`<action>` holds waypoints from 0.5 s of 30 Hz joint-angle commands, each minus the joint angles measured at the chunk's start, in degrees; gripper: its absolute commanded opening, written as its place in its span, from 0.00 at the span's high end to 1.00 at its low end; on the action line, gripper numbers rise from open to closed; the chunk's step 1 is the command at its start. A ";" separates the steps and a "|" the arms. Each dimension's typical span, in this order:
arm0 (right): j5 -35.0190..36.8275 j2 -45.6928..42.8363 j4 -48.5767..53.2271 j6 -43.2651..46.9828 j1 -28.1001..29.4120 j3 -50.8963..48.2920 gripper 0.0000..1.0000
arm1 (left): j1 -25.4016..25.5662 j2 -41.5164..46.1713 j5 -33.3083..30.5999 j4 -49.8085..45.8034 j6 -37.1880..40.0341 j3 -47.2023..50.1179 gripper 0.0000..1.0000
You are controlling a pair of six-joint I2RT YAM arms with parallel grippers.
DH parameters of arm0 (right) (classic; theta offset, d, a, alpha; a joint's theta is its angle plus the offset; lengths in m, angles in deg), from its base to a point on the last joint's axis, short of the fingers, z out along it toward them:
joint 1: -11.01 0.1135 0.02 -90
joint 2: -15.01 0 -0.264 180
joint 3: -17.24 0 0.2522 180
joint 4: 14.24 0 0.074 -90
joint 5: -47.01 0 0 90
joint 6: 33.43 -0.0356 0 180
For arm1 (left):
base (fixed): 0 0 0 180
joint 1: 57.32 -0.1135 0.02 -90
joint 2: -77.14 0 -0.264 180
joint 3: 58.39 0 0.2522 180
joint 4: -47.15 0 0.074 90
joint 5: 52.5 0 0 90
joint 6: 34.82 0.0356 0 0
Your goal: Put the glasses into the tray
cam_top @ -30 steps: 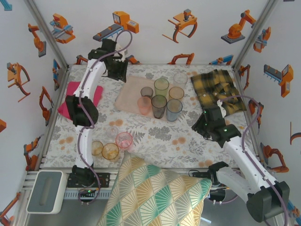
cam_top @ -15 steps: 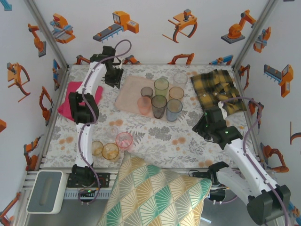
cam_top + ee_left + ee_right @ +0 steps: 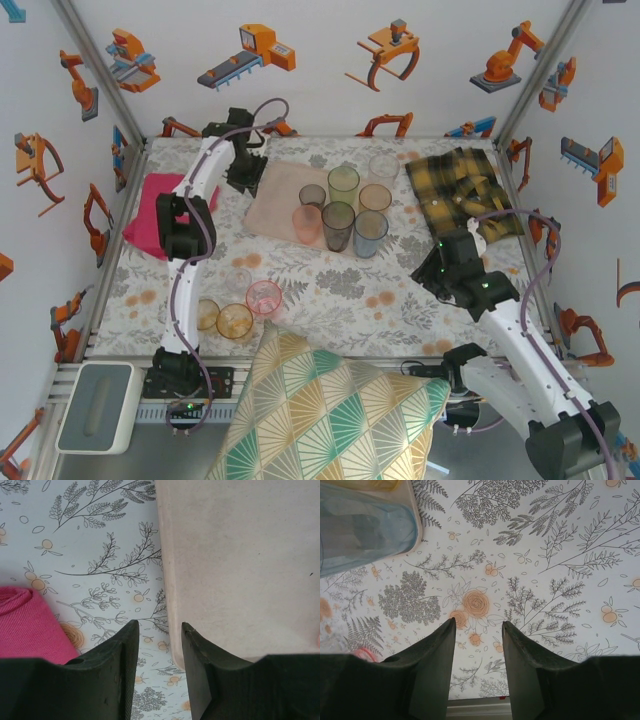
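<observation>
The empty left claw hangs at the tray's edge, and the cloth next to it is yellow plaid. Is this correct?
No: the left wrist view shows the magenta cloth beside the left claw, at the edge of the tray.

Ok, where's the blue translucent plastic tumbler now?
The blue tumbler stands at the near right corner of the pale pink-beige tray in the top view, right of the smoky grey tumbler; upper left in the right wrist view.

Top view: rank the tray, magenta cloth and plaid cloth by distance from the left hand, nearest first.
1. tray, its left edge right at the left hand.
2. magenta cloth, on the left.
3. plaid cloth, far right.
</observation>
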 commanded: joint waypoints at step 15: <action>1.68 -0.70 1.57 -0.79 -0.35 -0.98 0.58 | 2.00 -3.33 -2.72 0.79 2.39 -0.06 0.58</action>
